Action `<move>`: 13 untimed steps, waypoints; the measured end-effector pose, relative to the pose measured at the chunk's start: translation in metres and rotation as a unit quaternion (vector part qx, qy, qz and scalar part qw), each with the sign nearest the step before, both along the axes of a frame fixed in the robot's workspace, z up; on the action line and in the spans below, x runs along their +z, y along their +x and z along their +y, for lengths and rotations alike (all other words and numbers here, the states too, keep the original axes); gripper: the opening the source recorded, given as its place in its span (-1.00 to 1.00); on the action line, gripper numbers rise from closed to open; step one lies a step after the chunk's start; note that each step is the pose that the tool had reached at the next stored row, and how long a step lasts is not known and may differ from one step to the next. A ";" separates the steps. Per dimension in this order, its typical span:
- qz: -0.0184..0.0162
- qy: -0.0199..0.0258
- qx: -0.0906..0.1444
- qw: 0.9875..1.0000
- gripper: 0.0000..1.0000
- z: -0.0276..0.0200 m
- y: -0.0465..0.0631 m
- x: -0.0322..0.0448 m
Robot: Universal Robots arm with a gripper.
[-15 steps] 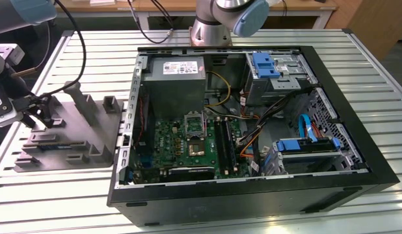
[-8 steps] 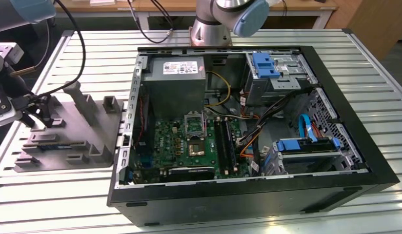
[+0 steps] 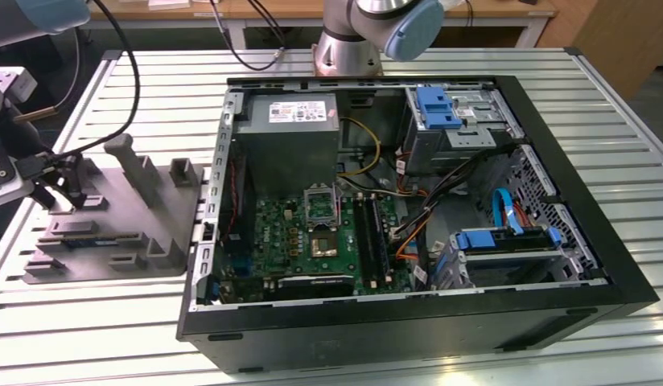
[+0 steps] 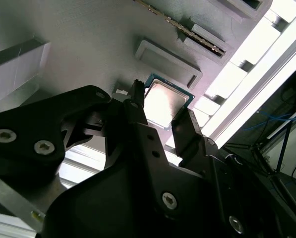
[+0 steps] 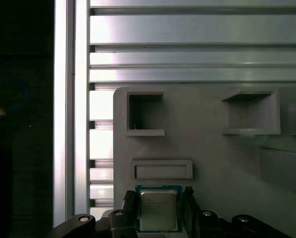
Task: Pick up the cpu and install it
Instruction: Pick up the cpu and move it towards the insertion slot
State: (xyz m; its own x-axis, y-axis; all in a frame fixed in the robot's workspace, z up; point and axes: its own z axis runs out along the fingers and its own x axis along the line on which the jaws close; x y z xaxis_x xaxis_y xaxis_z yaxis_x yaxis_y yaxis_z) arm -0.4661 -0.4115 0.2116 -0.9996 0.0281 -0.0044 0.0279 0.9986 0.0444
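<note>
cpu [image 5: 158, 209] btwn jaws, being released, on tray [image 5: 212, 158]

The pincer [image 5: 159, 197] is letting go of the cpu [image 5: 158, 212] on the grey moulded tray [image 5: 212, 158] on the slatted worktop [image 5: 187, 49].

This is a robotics lab or test workshop. In the exterior view a slotted aluminium table [image 3: 96, 338] carries an open PC case [image 3: 616, 265] at its centre, with a grey moulded tray [image 3: 160, 201] at nine o'clock. The arm's base [image 3: 347, 48] is bolted down at twelve o'clock, with black cables [image 3: 240, 40] trailing beside it and a wooden desk [image 3: 492, 12] behind.
</note>
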 end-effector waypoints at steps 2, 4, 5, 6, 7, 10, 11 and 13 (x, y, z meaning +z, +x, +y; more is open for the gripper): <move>0.000 0.000 0.000 1.000 -0.06 0.0000 0.000 0.0005; 0.000 0.000 0.000 1.000 -0.06 0.0000 0.000 0.0014; 0.000 0.000 0.000 1.000 -0.06 0.0000 0.000 0.0021; 0.000 0.000 0.000 1.000 -0.06 0.0000 0.000 0.0028; 0.000 0.000 0.000 1.000 -0.06 0.0000 0.000 0.0036; 0.000 0.000 0.000 1.000 -0.06 0.0000 0.000 0.0052; 0.000 0.000 0.000 1.000 -0.06 0.0000 0.000 0.0059; 0.000 0.000 0.000 1.000 -0.06 0.0000 0.000 0.0073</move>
